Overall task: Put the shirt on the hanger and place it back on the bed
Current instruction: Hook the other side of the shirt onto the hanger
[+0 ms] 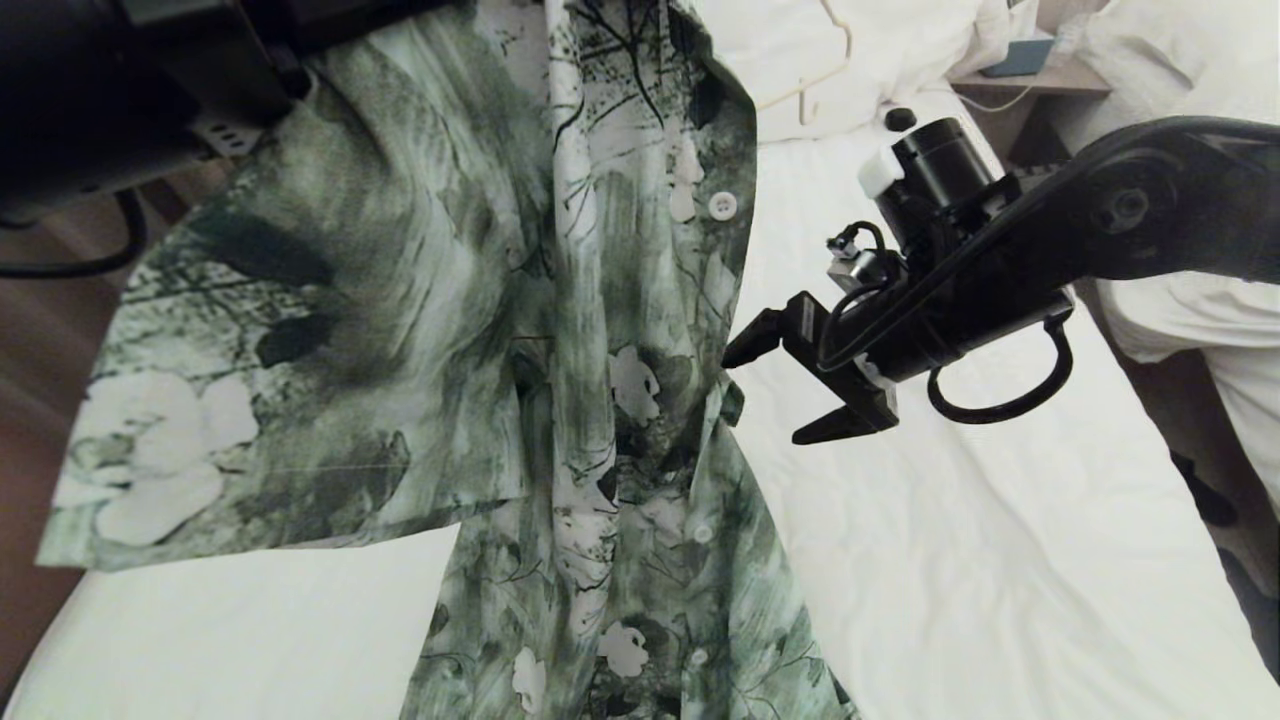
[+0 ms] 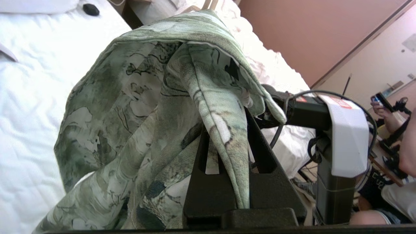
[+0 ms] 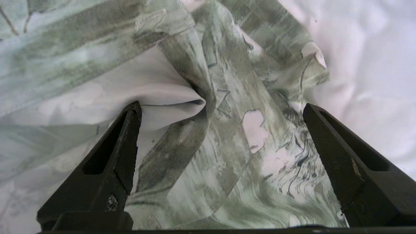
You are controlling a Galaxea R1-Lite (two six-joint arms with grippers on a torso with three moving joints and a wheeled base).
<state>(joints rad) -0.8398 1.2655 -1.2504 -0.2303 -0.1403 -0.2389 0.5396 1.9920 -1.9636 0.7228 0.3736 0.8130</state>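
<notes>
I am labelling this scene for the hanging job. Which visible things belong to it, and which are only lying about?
Belong to the job:
- shirt, clamped in the left claw
- hanger, lying by the pillow
- bed
- right claw, open beside the shirt

Lying about:
- small black object on the sheet
- nightstand
- pillow

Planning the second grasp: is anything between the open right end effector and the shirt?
Nothing visible. The right end effector stands open right beside the hanging shirt, facing its edge; the left end effector holds it up.
</notes>
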